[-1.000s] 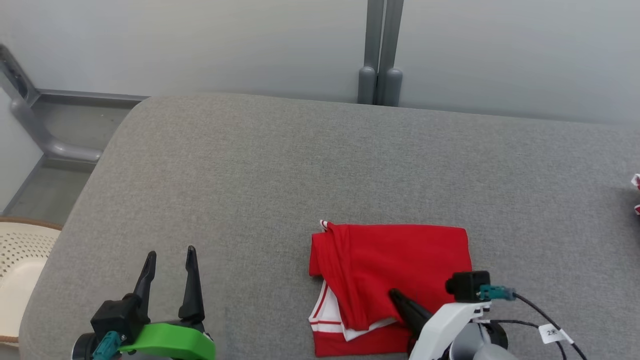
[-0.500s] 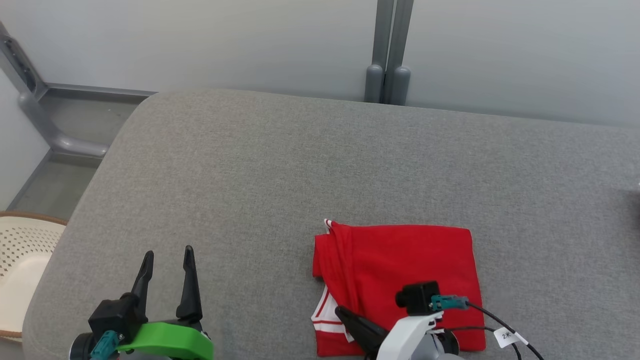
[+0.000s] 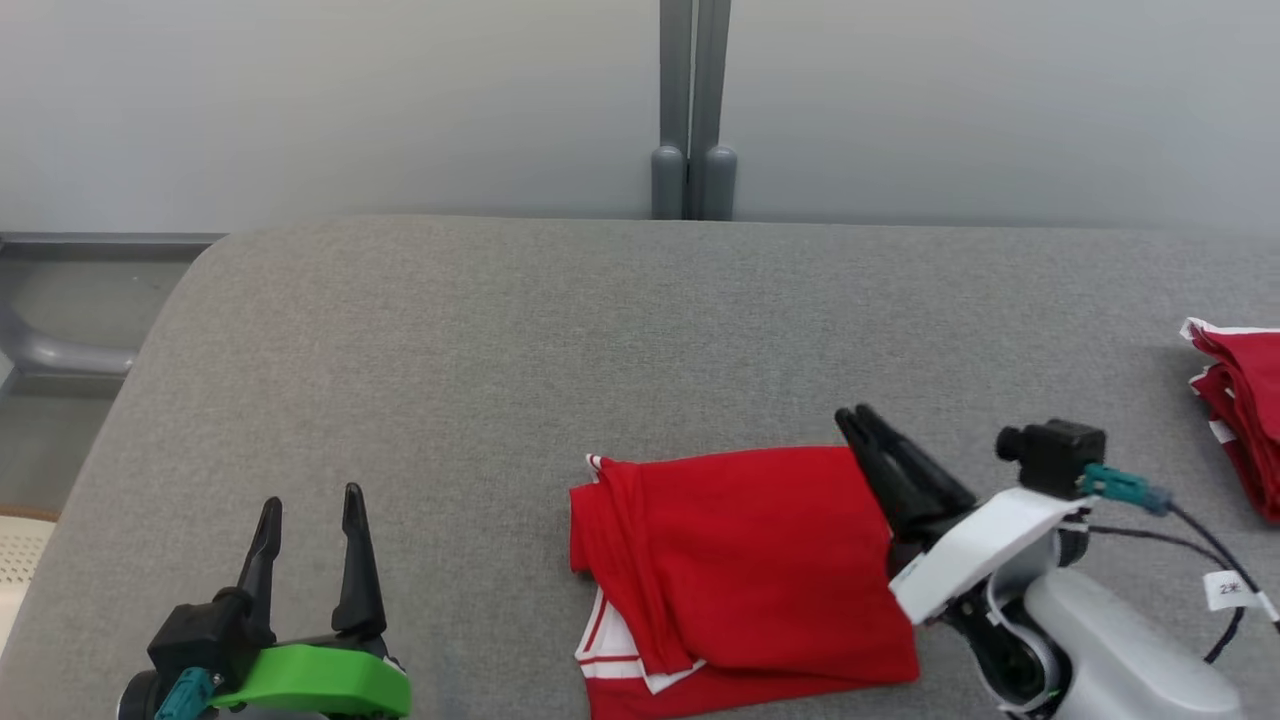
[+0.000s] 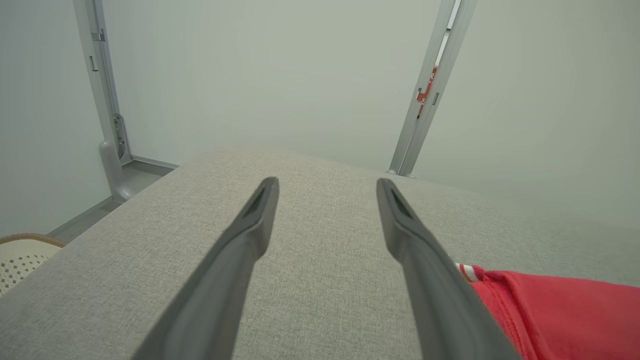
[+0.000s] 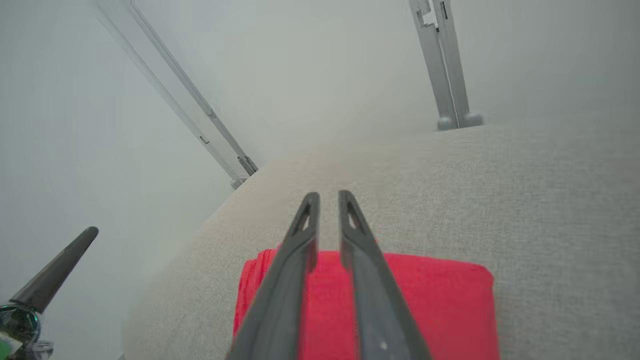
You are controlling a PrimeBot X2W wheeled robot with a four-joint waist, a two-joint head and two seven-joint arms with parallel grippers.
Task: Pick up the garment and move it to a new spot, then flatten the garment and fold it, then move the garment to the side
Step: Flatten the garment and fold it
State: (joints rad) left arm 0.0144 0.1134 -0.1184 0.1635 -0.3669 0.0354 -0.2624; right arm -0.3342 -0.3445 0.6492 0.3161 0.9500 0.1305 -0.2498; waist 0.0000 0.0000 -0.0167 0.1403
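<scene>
- Landmark: the grey twin-tube metal post [image 3: 692, 110] standing behind the far edge of the grey fabric-covered counter [image 3: 500, 330].
- The red knit garment with white striped trim [image 3: 740, 560] lies on the counter, straight out from the post toward the near edge. It is folded to a rough rectangle. The layers are stepped at the side left of the post, where the white trim peeks out.
- Right gripper [image 3: 850, 415]: near side of the post and right of it, over the garment's far corner. The long dark tapered fingers [image 5: 300, 250] stand a narrow slit apart with no cloth between them.
- Left gripper [image 3: 311, 494]: well left of the post, near edge, over bare counter. The fingers are spread wide and hold nothing. I judge it is parked clear of the fold.
- Judgement: folding looks done, and the shift to the side remains.
- A second heap of red cloth with white trim [image 3: 1240, 410] lies far right of the post and is possibly the stacking spot.
- Materials: the soft knit should slide on the coarse counter weave, but the loose layers could splay if dragged.
</scene>
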